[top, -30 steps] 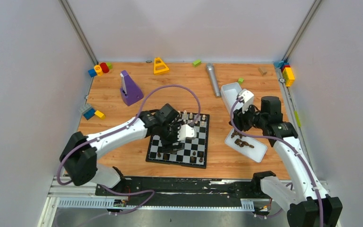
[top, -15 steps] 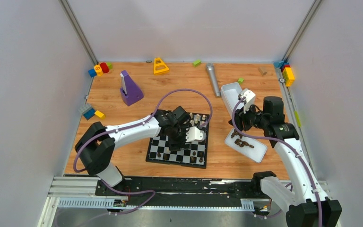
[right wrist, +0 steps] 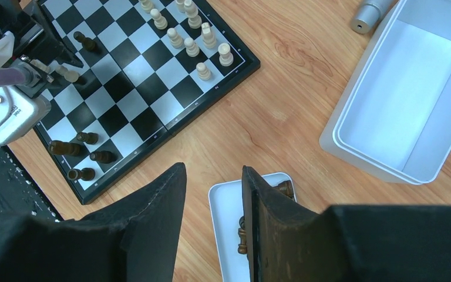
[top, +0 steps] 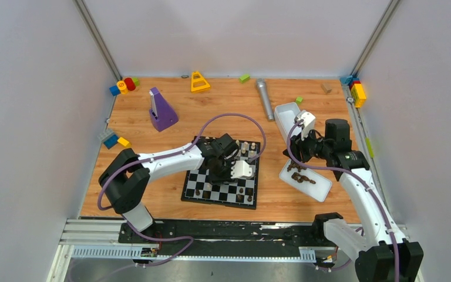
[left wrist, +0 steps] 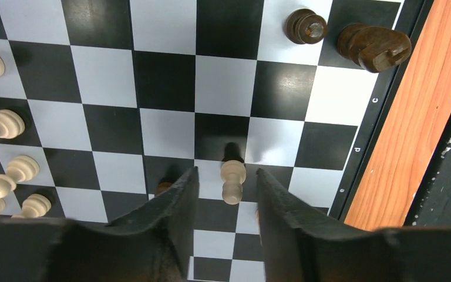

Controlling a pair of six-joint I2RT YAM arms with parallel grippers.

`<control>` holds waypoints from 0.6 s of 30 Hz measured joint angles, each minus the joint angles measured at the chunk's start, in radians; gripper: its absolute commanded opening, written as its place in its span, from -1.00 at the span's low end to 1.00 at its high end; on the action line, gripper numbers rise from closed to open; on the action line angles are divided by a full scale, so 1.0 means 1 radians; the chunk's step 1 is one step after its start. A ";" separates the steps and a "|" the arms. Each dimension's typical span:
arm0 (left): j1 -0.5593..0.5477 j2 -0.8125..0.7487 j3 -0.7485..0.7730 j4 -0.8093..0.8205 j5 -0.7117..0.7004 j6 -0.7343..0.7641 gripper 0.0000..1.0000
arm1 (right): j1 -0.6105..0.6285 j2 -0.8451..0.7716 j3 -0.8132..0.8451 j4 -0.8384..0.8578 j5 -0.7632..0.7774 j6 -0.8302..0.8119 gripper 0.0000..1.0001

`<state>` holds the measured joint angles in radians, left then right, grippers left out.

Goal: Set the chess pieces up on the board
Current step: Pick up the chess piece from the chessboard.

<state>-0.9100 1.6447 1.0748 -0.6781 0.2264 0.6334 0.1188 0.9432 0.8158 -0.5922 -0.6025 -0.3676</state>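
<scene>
Pawn between parted fingers, with the left gripper [left wrist: 226,171] low over the board [left wrist: 223,85].
Its fingers stand either side of a cream pawn [left wrist: 233,181] near the board's middle, with a gap showing on each side, so nothing is clamped. Cream pieces [right wrist: 179,35] line the board's far edge and dark pieces [right wrist: 85,155] its near edge. Right of the board, the right gripper [right wrist: 212,170] hangs unclenched and empty above a white tray [right wrist: 220,202] holding loose dark pieces [right wrist: 243,238].

The board [right wrist: 135,76] is chequered black and white inside a black border. Cream pieces [right wrist: 226,54] and dark brown pieces [right wrist: 103,156] stand on it. The worktop [top: 282,200] is orange-brown wood grain. The tray [right wrist: 399,88] is white; near the far edge, the wedge [top: 162,113] is purple.
</scene>
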 measured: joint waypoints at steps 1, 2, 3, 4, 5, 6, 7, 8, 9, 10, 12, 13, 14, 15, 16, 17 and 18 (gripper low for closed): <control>0.000 0.002 0.002 0.000 0.000 0.000 -0.19 | 0.000 0.004 0.000 0.000 0.000 0.000 -0.19; 0.000 0.002 0.003 -0.001 0.000 0.001 -0.25 | 0.000 0.007 0.000 0.000 0.000 0.000 -0.19; 0.000 0.002 0.006 -0.004 0.000 0.000 -0.39 | 0.000 0.010 0.000 0.000 0.000 0.000 -0.19; 0.000 0.002 0.012 -0.005 0.000 0.001 -0.50 | 0.000 0.011 0.000 0.000 -0.001 0.000 -0.20; 0.000 0.002 0.018 -0.005 0.002 -0.001 -0.53 | 0.000 0.012 0.000 0.000 0.000 0.000 -0.20; 0.000 0.002 0.024 -0.005 0.003 -0.001 -0.58 | 0.000 0.012 0.000 0.000 -0.001 0.000 -0.20; 0.000 0.002 0.030 -0.005 0.005 0.000 -0.60 | 0.000 0.012 0.000 -0.001 0.000 0.000 -0.20; 0.000 0.002 0.036 -0.005 0.006 0.001 -0.63 | 0.000 0.012 0.000 0.000 0.000 0.000 -0.21; 0.000 0.002 0.042 -0.005 0.008 0.001 -0.64 | 0.000 0.012 0.000 -0.001 -0.001 0.000 -0.21; 0.000 0.001 0.046 -0.005 0.007 0.001 -0.66 | 0.000 0.012 0.000 0.000 0.000 0.000 -0.21; 0.000 -0.001 0.051 -0.005 0.005 0.001 -0.68 | 0.000 0.012 0.000 0.000 0.000 0.000 -0.21; 0.000 -0.003 0.053 -0.005 0.003 0.001 -0.68 | 0.000 0.012 0.000 -0.001 0.000 0.000 -0.21; 0.002 -0.007 0.053 -0.006 0.002 0.000 -0.62 | 0.000 0.012 0.000 -0.001 0.000 0.000 -0.21; 0.014 -0.019 0.060 -0.015 0.003 0.000 -0.58 | 0.000 0.011 0.000 -0.001 0.000 0.000 -0.21; 0.023 -0.024 0.064 -0.019 0.008 -0.002 -0.42 | 0.000 0.011 0.000 0.000 0.000 0.000 -0.21; 0.032 -0.030 0.071 -0.025 0.017 -0.003 -0.27 | 0.000 0.011 0.000 -0.001 0.000 0.000 -0.21; 0.047 -0.039 0.080 -0.034 0.027 -0.008 -0.20 | 0.000 0.011 0.000 -0.001 0.000 0.000 -0.21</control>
<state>-0.8631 1.6058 1.1545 -0.7120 0.2539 0.6254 0.1188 0.9539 0.8158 -0.5930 -0.6029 -0.3679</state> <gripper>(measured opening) 0.270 0.396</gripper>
